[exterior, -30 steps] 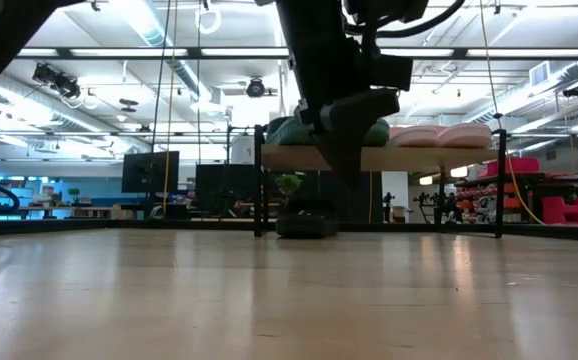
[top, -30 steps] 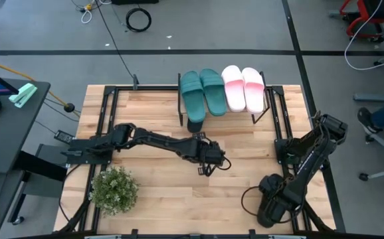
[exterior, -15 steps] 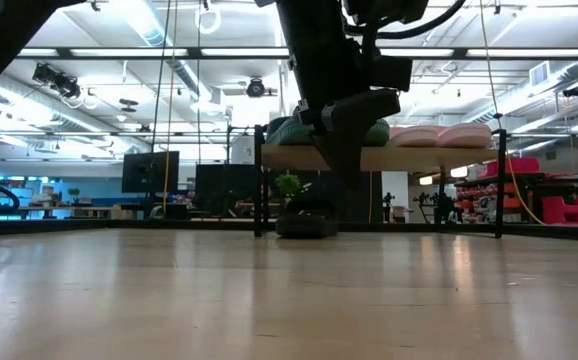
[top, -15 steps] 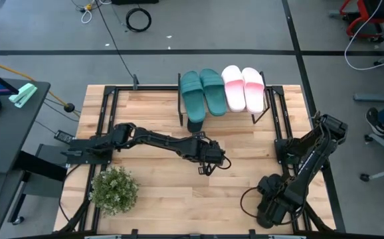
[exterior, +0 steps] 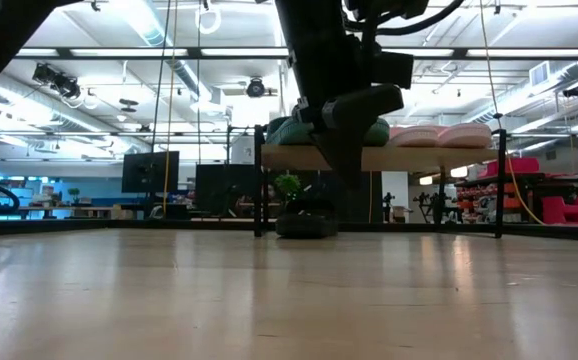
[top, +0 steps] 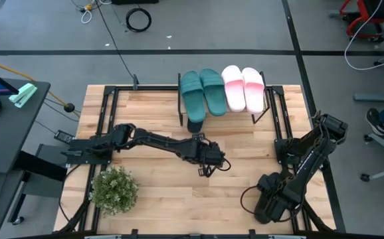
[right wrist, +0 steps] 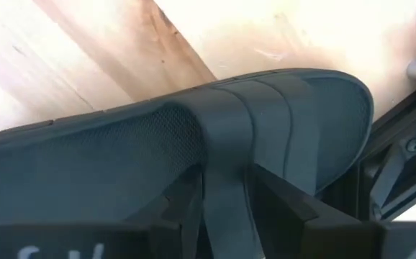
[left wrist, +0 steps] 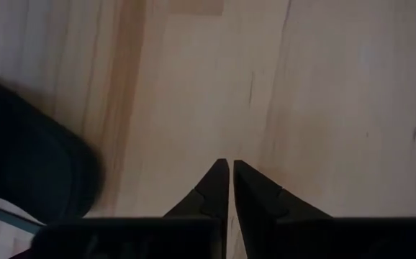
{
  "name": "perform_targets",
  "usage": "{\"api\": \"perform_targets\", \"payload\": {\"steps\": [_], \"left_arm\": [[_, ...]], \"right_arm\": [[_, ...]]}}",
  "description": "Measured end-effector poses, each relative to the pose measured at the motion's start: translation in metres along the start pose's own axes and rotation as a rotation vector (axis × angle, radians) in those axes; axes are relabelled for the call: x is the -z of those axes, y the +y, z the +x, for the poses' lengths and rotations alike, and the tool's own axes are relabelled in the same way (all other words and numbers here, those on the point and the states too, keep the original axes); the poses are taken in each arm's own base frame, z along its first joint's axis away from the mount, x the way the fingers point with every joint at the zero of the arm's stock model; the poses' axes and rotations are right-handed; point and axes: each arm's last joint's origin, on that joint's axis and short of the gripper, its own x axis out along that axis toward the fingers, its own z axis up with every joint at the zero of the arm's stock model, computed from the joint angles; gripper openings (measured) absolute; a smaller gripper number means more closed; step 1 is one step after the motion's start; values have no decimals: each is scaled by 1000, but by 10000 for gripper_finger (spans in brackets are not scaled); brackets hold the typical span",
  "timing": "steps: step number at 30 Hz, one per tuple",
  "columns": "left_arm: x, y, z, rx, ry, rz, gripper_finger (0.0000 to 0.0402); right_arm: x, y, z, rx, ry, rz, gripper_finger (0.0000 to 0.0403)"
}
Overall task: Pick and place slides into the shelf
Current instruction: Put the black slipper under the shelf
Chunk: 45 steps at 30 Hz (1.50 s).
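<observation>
Nothing moved: two teal slides (top: 202,92), two pink slides (top: 243,88) shelved.

The left arm stretches from its base at the left edge of the worktop (top: 145,199) out toward the middle, elbow low and forearm nearly level. Its claw (top: 208,161) hangs near the worktop's centre, pointing down, its two fingers (left wrist: 219,188) pressed almost together with only a thin slit between them and nothing in them. The right arm is folded at the right side of the worktop, and its claw (top: 268,206) sits low near the front right corner, closing on a black slide (right wrist: 121,158).
</observation>
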Motion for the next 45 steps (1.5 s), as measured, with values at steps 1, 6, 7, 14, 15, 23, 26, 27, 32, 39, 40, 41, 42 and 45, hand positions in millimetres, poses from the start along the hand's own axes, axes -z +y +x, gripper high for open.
{"api": "perform_targets", "payload": {"steps": [1, 6, 7, 14, 15, 23, 26, 27, 32, 39, 40, 41, 42, 45], "left_arm": [[0, 0, 0, 1, 0, 1, 31], [0, 0, 0, -1, 2, 2, 33], [0, 0, 0, -1, 3, 6, 31], [1, 2, 1, -4, 16, 65, 11], [2, 2, 0, -7, 26, 71, 9], [14, 6, -1, -38, 142, 107, 17], [19, 8, -2, -89, 179, 100, 18], [20, 9, -2, -108, 195, 94, 16], [31, 15, -5, -183, 296, 74, 5], [45, 25, -13, -344, 412, 126, 20], [47, 28, -16, -388, 424, 141, 22], [48, 30, -17, -431, 423, 139, 22], [47, 33, -18, -470, 396, 123, 22], [42, 43, -31, -497, 342, 88, 13]], "right_arm": [[0, -1, 1, 6, -3, 1, 120], [-1, -2, 0, 15, -22, 30, 117], [-1, -1, -1, 13, -22, 30, 116], [-1, -6, -2, 64, -30, -32, 71], [-1, -7, -2, 76, -31, -34, 56], [-2, -9, -4, 93, -62, -19, 9], [-3, -4, -13, 62, -122, -37, 6], [-4, -4, -17, 63, -149, -41, 6], [-7, 11, -45, -68, -347, -87, 3], [-35, 17, -60, -44, -631, -247, 2], [-42, 17, -59, -20, -638, -273, 2], [-50, 17, -56, -2, -641, -293, 2], [-58, 17, -53, 16, -645, -306, 2], [-84, 15, -45, 79, -700, -333, 1]]}}
